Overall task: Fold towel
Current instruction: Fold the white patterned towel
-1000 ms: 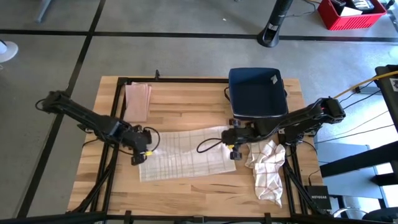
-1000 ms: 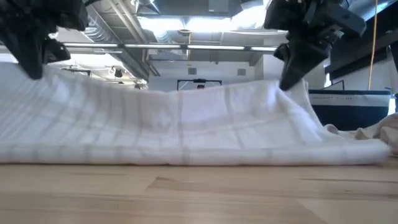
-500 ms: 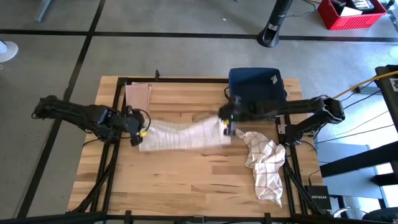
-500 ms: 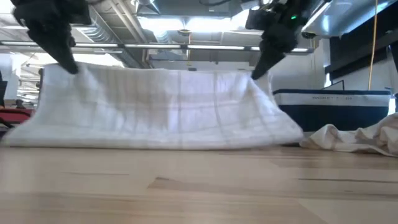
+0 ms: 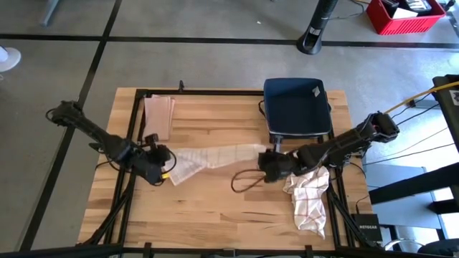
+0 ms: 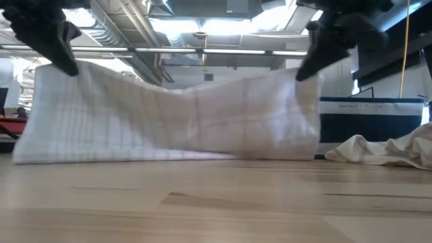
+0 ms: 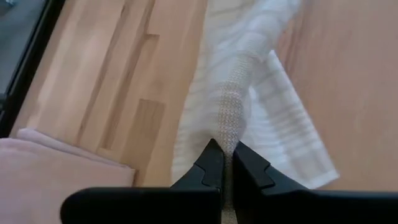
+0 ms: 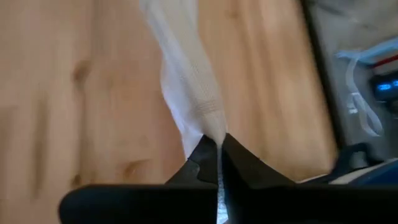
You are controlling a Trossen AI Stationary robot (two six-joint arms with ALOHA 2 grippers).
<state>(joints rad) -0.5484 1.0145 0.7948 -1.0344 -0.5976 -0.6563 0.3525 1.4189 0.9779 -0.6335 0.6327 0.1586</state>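
A white towel [image 5: 215, 156] with faint grey lines hangs like a curtain between my two grippers; in the low view its lower edge [image 6: 169, 156] rests on the wooden table [image 5: 215, 222]. My left gripper [image 5: 163, 170] is shut on the towel's upper left end and my right gripper [image 5: 267, 163] is shut on its upper right end. In the low view the left gripper [image 6: 62, 62] holds its end a little higher than the right gripper [image 6: 307, 71] holds the other. My left gripper pinches the towel's bunched upper edge [image 7: 229, 135] at its left end between the two fingertips, coming slanting down. The cloth runs away from the fingers as a narrow gathered band and hangs below them, fairly taut toward the other gripper. My right gripper pinches the bunched upper edge [image 8: 211, 124] at the towel's right end between its two fingertips, also slanting down. The cloth hangs below the fingers and its bottom reaches the table.
A folded pink cloth [image 5: 159, 116] lies at the far left of the table. A dark blue bin [image 5: 296, 106] stands at the far right. A crumpled checked towel [image 5: 307, 192] lies near the right edge, and a black cable loop [image 5: 244, 180] beside the right gripper.
Both grippers swung toward the table's far edge with the towel's held edge, then came back toward the near edge, tipping as they went. The towel, first lying mostly spread on the table, now hangs gathered between them with only its lower edge down.
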